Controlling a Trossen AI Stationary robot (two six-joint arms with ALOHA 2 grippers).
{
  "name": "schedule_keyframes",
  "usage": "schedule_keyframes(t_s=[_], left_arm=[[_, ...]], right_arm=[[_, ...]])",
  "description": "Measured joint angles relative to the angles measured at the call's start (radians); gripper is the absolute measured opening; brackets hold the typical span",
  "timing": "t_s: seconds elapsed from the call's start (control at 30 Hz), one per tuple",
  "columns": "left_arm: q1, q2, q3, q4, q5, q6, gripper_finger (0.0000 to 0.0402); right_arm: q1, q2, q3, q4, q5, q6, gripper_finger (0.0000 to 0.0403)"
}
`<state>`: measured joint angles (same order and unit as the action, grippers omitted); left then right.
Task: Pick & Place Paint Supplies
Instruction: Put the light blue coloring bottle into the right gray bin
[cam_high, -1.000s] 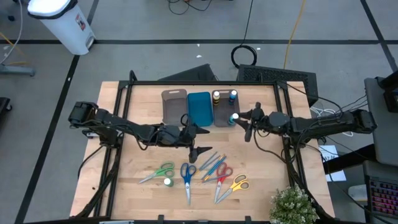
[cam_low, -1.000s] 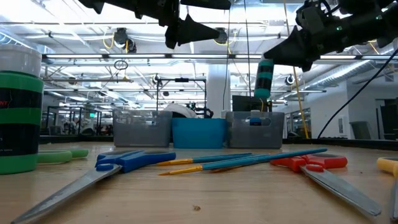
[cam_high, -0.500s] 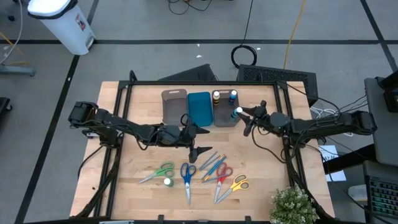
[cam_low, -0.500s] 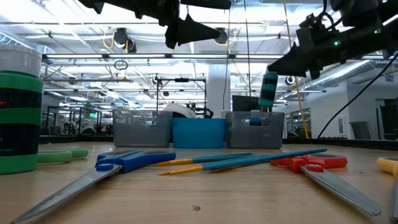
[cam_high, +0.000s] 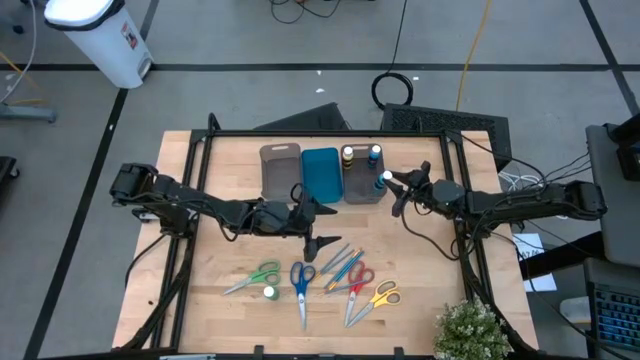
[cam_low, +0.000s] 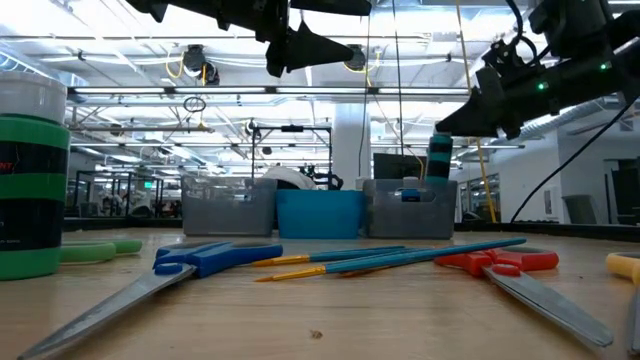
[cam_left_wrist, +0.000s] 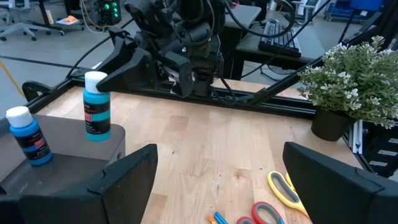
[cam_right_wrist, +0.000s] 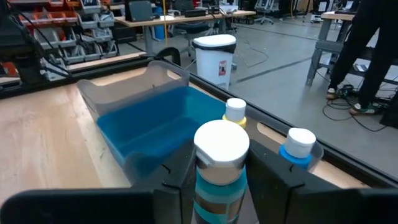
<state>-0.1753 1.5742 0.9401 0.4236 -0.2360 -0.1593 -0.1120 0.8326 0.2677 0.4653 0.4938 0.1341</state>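
My right gripper (cam_high: 391, 190) is shut on a small teal bottle with a white cap (cam_right_wrist: 221, 163), upright over the right grey tray (cam_high: 362, 180). In that tray stand a yellow-topped bottle (cam_high: 348, 153) and a blue-topped bottle (cam_high: 374, 152). My left gripper (cam_high: 318, 226) hangs open over mid-table, above thin brushes (cam_high: 342, 264). Green (cam_high: 256, 278), blue (cam_high: 301, 284), red (cam_high: 358, 285) and yellow scissors (cam_high: 381, 295) lie flat near the front edge, with a green-topped bottle (cam_high: 269, 293) standing among them. My right gripper pinches the teal bottle's upper body just under the cap (cam_right_wrist: 219, 182) between its two fingers (cam_right_wrist: 268, 169). The fingers come in about level from the table's right side. The bottle hangs upright with its base (cam_left_wrist: 98, 135) at the tray's rim; I cannot tell whether it touches.
A blue tray (cam_high: 321, 172) and a second grey tray (cam_high: 280, 170) stand left of the right grey tray at the far side. A potted plant (cam_high: 470, 330) sits at the near right corner. Bare wood lies between the trays and the scissors.
My right gripper has sunk with the teal bottle and shifted a little toward the table's far right, tipping toward level. The bottle stays upright and now hangs lower, at the right grey tray's rim.
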Motion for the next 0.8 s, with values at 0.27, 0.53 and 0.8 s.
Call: schedule_keyframes(t_s=[0.27,0.53,0.8], left_arm=[[0.0,0.0,0.0,0.0,0.0,0.0,0.0351],[0.001,0.0,0.0,0.001,0.0,0.023,0.0351],[0.001,0.0,0.0,0.001,0.0,0.026,0.0351]], right_arm=[[0.0,0.049,-0.001,0.008,-0.007,-0.015,0.0099],[0.0,0.167,-0.001,0.086,-0.027,-0.017,0.0099],[-0.033,0.26,-0.001,0.113,-0.028,-0.018,0.0099]])
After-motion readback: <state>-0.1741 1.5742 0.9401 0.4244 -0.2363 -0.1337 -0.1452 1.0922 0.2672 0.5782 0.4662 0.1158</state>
